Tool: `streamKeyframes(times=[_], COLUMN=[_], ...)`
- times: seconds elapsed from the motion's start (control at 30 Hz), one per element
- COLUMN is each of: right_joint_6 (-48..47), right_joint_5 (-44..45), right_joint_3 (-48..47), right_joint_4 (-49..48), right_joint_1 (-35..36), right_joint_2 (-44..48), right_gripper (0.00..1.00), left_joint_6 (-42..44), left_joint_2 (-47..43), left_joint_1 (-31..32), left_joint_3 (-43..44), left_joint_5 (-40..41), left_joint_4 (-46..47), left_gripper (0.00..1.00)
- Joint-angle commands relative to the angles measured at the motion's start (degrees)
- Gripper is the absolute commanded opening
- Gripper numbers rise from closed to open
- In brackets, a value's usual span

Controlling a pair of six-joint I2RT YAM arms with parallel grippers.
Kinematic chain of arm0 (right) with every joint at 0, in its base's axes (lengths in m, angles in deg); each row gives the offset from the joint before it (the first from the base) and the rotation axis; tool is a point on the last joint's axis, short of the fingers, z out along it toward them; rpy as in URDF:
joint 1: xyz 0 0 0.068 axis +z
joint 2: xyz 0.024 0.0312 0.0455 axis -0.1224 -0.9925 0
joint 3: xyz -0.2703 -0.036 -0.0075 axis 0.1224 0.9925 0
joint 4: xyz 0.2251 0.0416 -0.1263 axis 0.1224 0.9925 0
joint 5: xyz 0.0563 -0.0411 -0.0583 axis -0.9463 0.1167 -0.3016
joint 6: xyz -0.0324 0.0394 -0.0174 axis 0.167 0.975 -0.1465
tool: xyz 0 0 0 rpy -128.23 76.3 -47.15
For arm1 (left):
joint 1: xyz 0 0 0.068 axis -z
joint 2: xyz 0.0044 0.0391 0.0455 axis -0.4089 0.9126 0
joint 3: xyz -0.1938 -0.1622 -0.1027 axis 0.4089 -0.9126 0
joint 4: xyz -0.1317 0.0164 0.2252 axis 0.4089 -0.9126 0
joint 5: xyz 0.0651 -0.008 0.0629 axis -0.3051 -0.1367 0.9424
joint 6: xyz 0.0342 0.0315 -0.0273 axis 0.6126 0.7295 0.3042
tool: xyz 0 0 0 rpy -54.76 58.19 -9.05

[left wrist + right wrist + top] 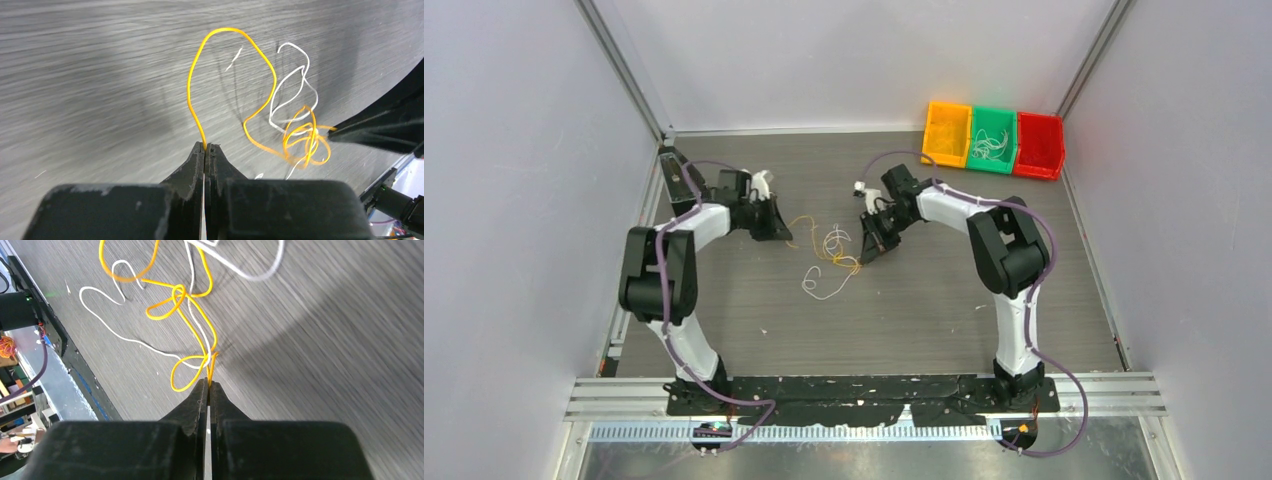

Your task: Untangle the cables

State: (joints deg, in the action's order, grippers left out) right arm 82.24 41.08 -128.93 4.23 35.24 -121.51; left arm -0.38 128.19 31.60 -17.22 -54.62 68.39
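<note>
Closest to the left wrist camera, the left gripper (205, 146) is pinched tight on the end of the yellow-orange cable (190, 85), which comes straight out of its fingertips. The right gripper (208, 382) is likewise clamped, with cable of the same colour entering between its tips. A white cable (125, 337) runs just beside that pinch, and whether it is caught too cannot be told.

The cables lie on the table (944, 300) in the gap between the two grippers. From the left gripper the yellow-orange strand arcs forward in one tall open loop. It then bends off to that gripper's right into a small knot (306, 140) of yellow coils threaded with white, right at the tips of the right gripper. The bundle's long axis therefore runs from gripper to gripper, with the open loop at the left one and the snarl at the right one. From above, a slack white loop trails from the knot toward the arm bases.

The step in hand appears to be the grip before separating: both grippers have hold, and nothing is drawn apart yet. The next move probably calls for the grippers to pull slowly away from each other along that axis. Lifting a little would let the white slip free instead of cinching the coils tighter.
</note>
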Motion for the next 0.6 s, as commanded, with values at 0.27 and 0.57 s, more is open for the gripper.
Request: streamKeyframes(times=[0.27,0.57], right_joint_6=[-10.9,-15.5], right_joint_5=[5.7,10.2], right_joint_3=[9.5,11.4], right_joint_4=[8.8,10.2], right_joint_1=[-11.6,-17.8], right_joint_2=[13.3,15.9], right_gripper=[0.05,0.06], left_joint_6=[9.8,10.1], left_joint_2=[-19.7,-27.2], left_joint_1=[-22.8,-26.4], left_joint_3=[-5.4,-4.4], left_joint_5=[3.8,0.4], left_joint_4=[-7.1,-5.2], left_gripper=[0.0,0.0])
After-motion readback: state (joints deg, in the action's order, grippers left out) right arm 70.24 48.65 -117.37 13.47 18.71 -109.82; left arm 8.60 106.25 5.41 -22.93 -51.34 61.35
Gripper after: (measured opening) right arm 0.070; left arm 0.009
